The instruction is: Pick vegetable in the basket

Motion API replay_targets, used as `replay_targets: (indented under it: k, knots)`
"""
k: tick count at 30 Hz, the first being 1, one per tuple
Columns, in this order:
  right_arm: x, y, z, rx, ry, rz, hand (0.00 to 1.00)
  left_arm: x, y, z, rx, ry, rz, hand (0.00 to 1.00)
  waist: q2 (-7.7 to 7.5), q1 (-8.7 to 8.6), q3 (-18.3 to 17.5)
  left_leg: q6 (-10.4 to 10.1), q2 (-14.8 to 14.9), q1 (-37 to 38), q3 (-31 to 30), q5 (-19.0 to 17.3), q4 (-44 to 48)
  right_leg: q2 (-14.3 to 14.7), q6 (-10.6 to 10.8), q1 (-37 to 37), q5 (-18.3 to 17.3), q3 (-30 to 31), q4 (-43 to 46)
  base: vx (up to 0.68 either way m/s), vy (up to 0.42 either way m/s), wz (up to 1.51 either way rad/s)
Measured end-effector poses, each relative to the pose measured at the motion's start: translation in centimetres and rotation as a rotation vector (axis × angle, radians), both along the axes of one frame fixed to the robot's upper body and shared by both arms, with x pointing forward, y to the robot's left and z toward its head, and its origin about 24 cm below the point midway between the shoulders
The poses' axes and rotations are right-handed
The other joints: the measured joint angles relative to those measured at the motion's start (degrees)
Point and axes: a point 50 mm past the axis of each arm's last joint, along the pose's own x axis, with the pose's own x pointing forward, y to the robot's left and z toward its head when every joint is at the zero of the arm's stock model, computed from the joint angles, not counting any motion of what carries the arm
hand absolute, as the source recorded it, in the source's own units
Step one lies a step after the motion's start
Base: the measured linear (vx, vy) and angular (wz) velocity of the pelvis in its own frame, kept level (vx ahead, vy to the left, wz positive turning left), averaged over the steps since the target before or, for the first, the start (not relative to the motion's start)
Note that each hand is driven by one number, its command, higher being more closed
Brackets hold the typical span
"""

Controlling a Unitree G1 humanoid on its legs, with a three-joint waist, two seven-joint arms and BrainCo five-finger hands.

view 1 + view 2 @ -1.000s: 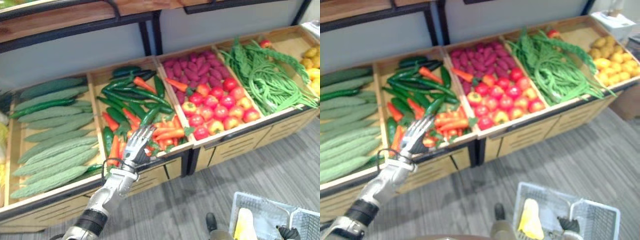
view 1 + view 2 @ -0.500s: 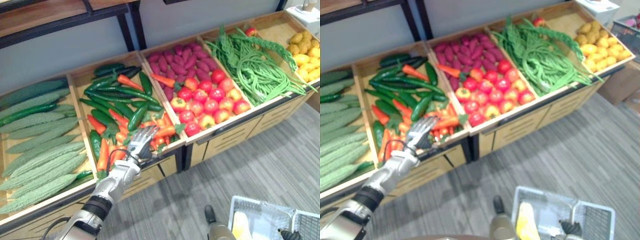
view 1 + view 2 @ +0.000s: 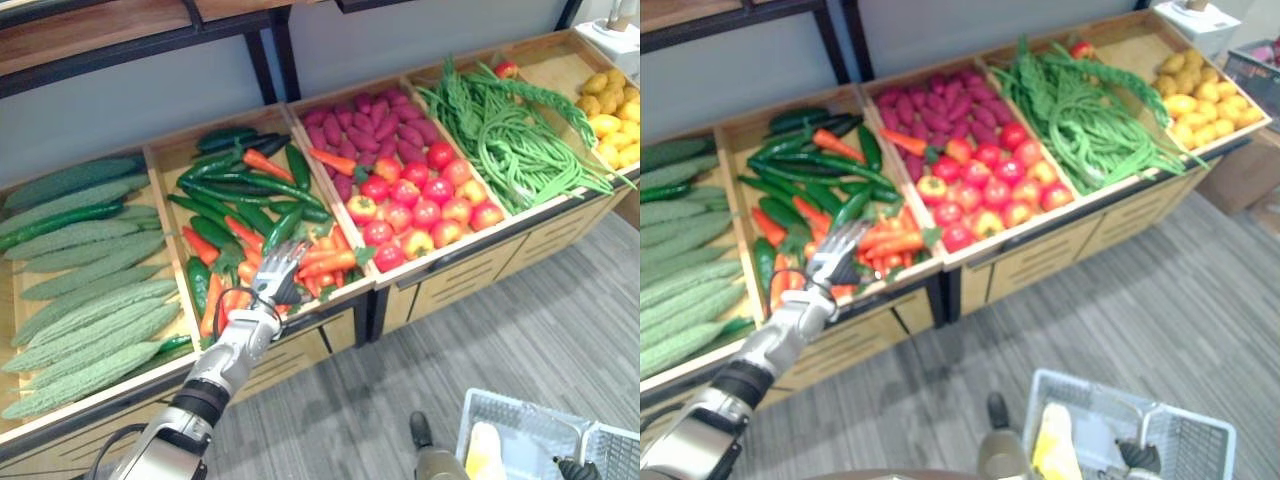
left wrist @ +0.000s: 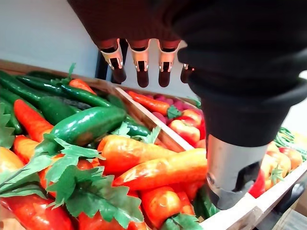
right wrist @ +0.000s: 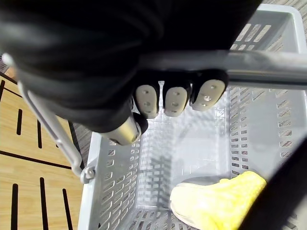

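So, hovering the left hand over the front end of the pepper crate, with fingers stretched out straight and gripping nothing. Probably lining up for a pick, judging by that flat pose above the pile. Eyeing an orange vegetable lying under the palm, right beside the thumb, plus a green pepper lying just below the fingertips and apart from them. Carrying the grey basket low on the right side, with the right hand curled round its handle, likely parking it close for a short drop-off. Hauling one yellow vegetable on the basket floor. Guessing at a short dip down and a squeeze round the orange one.
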Motion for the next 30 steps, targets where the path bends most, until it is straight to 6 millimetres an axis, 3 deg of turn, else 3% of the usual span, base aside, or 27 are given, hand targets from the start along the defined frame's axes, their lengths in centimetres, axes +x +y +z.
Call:
replay_targets:
  k: [6,9,14,23,30]
  knots:
    - [0.5,0.2,0.0,0.002,-0.001,0.01,1.0,-0.7,1.2,-0.8,-0.018,0.023,0.049,0.0,-0.4,0.47,0.3,0.0,0.0,-1.3,-1.4,-0.1,0.8,-0.3,0.1,-0.4,0.1,-0.6,0.0,0.0,-0.005,0.05]
    - [0.9,0.3,0.0,0.003,0.006,0.022,1.0,-1.4,2.5,-1.3,-0.035,0.048,0.107,0.0,-1.04,1.92,0.6,0.2,0.2,-3.2,-1.9,-0.1,2.1,-0.3,0.0,-1.2,1.4,-0.9,-1.2,-0.05,-0.078,0.06]
    - [1.3,0.5,0.0,-0.008,0.018,0.055,1.0,-2.8,3.6,-2.3,-0.035,0.095,0.136,0.0,-1.36,2.86,0.7,0.5,0.6,-5.0,-3.9,-0.4,4.1,-0.3,-0.2,-0.9,2.0,-2.3,-2.1,-0.05,-0.071,0.15]
    - [1.4,0.7,-0.1,-0.013,0.032,0.093,1.0,-2.8,3.8,-2.1,-0.028,0.091,0.136,0.0,-1.97,3.24,0.7,0.7,1.2,-6.5,-4.3,-1.3,6.7,-0.2,-0.3,-0.7,3.7,-2.1,-4.2,-0.07,-0.052,-0.03]
    - [1.4,0.8,-0.1,-0.012,0.033,0.094,1.0,-1.5,3.5,-0.7,-0.025,0.042,0.139,0.0,-2.0,2.82,0.7,0.5,1.3,-6.2,-3.9,-1.5,6.7,0.2,-0.3,-0.9,4.0,-1.2,-4.2,-0.01,-0.035,-0.07]
